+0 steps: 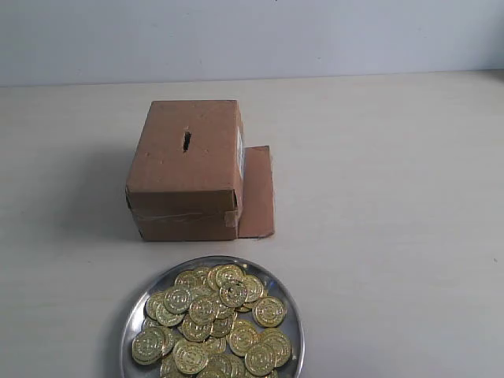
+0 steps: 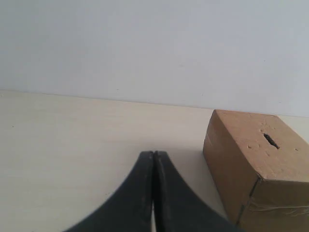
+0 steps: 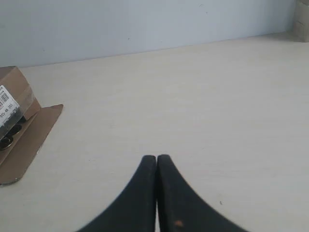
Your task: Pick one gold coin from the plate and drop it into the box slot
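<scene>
The gold coins (image 1: 216, 323) lie heaped in a loose pile, overlapping one another, on the plate (image 1: 155, 288). This round, shiny metal dish sits at the near edge of the exterior view, its lower rim cut off by the frame. A little bare metal shows around the heap on the far side.

Just beyond the plate, apart from it, stands the box (image 1: 189, 169), a brown cardboard carton resting squarely on the worktop (image 1: 394, 197). The slot (image 1: 187, 141) is cut in its top face, a short dark slit with ragged edges that runs front to back. A band of clear tape (image 1: 185, 214) crosses the face turned toward the plate. A small white label (image 1: 240, 146) is on the box's right side, and below it a loose flap (image 1: 257, 193) lies flat on the worktop against the foot of the box.

The worktop is pale and light-grained, and it ends at a plain whitish wall (image 1: 252, 31).

The left claw (image 2: 153, 157) is closed tight, with no gap along its black seam and nothing held in it. It sits over bare worktop with the box off to one side. The right claw (image 3: 157, 159) is likewise fully closed and empty. It is over open worktop well clear of the flap, and a small orange speck marks one black side.
</scene>
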